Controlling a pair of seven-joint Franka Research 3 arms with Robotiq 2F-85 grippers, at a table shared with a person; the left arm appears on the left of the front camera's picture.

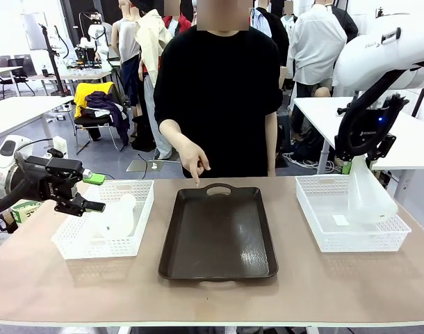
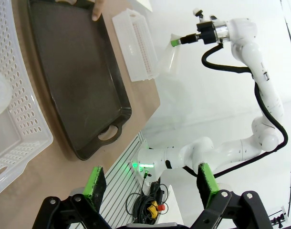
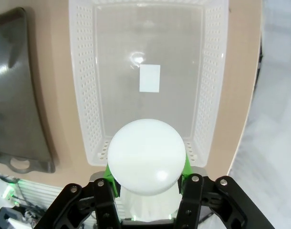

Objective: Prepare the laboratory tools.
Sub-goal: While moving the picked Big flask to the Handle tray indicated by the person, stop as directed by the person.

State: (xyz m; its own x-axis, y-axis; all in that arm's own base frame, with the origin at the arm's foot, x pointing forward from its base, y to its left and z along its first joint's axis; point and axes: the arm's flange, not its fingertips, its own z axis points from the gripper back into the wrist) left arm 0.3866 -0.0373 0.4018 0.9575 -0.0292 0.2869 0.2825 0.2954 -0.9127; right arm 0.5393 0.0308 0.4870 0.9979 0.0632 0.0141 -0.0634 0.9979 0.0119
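Observation:
One frosted-white conical flask (image 1: 369, 197) hangs upright over the right white mesh basket (image 1: 316, 221), its neck pinched in my right gripper (image 1: 357, 162), which is shut on it. From the right wrist, the round base of that flask (image 3: 146, 155) shows between the green pads (image 3: 184, 165), above the basket (image 3: 86, 95). A second flask (image 1: 120, 216) lies tilted in the left basket (image 1: 68, 244). My left gripper (image 1: 94, 193) is open, higher than that basket's left rim and holding nothing. Its fingers (image 2: 96, 183) point across the table.
A dark brown tray (image 1: 217, 240) with a handle lies in the middle between the baskets. The person stands at the far side, one hand (image 1: 196, 163) pointing down at the tray's far edge. A white label (image 3: 150, 78) lies on the right basket's floor.

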